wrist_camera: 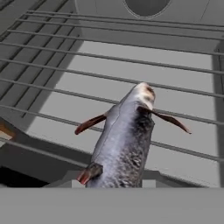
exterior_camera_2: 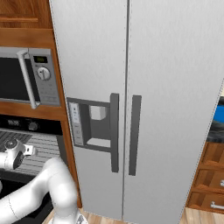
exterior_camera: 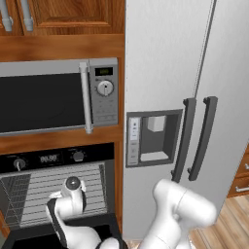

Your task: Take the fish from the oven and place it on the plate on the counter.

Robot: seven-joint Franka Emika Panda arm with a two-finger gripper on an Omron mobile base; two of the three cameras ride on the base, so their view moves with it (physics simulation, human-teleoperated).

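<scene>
The black oven (exterior_camera: 48,158) stands open and my arm reaches into it over its wire rack (wrist_camera: 175,65). My gripper (exterior_camera: 73,190) points inward, seen from behind in the left base view. In the hand view the dark grey fish (wrist_camera: 127,135) rises from the bottom centre, head away from me, reddish fins spread, lifted just above the rack wires. The fish hides my fingertips, and its tail end sits between them, so the gripper is shut on it. A sliver of the bright blue plate (exterior_camera_2: 218,114) shows at the far right edge on the dark counter (exterior_camera_2: 216,135).
A silver microwave (exterior_camera: 58,95) sits in the wooden cabinet above the oven. The tall grey fridge (exterior_camera_2: 144,109) with dark handles and a dispenser stands between oven and counter. Wooden drawers (exterior_camera_2: 210,175) hang under the counter. The lowered oven door (exterior_camera: 29,239) lies below my arm.
</scene>
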